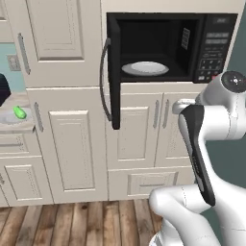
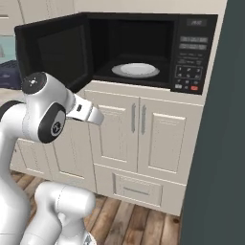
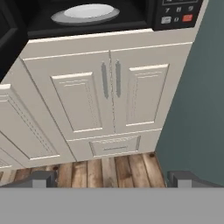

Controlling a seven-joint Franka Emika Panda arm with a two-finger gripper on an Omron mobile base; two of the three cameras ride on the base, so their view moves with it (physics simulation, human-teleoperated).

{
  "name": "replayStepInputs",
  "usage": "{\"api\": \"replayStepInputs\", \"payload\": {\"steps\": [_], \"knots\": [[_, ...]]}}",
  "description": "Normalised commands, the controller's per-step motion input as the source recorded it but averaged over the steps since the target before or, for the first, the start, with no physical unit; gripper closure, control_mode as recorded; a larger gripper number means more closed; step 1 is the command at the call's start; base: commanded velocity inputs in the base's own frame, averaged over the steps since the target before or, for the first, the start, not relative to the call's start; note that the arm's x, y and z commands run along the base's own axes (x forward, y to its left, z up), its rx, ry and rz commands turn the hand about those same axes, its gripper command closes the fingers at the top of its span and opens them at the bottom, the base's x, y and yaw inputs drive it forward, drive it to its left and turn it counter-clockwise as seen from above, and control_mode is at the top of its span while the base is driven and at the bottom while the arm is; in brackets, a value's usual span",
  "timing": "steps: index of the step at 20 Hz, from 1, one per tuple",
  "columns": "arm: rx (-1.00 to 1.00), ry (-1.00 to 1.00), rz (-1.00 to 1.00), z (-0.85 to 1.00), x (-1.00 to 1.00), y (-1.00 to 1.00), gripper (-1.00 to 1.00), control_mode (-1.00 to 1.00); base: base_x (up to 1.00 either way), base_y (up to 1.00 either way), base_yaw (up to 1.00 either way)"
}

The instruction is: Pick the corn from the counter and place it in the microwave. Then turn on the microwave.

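On the counter [image 1: 14,126] lies one corn [image 1: 19,113]; one microwave [image 2: 143,48] (door open); gripper [image 3: 111,178] fingers spread wide, empty.

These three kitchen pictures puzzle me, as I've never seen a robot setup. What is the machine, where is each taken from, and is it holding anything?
It is a rendered kitchen with a white robot arm on a driving base. Two pictures come from cameras on the base, behind the arm to its left and right. The third looks along the gripper, whose dark fingertips stand apart, open and holding nothing. The microwave stands open, a bare plate inside. The corn lies on a plate on the counter at far left, not yet picked up.
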Motion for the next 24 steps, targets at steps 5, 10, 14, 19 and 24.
{"api": "replayStepInputs", "payload": {"steps": [5,10,14,19,24], "knots": [[0.0,0.0,0.0,0.0,0.0,0.0,-1.0,1.0,-0.23,0.32,0.15],[0.0,0.0,0.0,0.0,0.0,0.0,-1.0,1.0,-0.23,0.42,0.15],[0.0,0.0,0.0,0.0,0.0,0.0,-1.0,1.0,-0.26,0.47,0.15],[0.0,0.0,0.0,0.0,0.0,0.0,-1.0,1.0,-0.26,0.46,0.15],[0.0,0.0,0.0,0.0,0.0,0.0,-1.0,1.0,-0.25,0.46,0.15]]}}
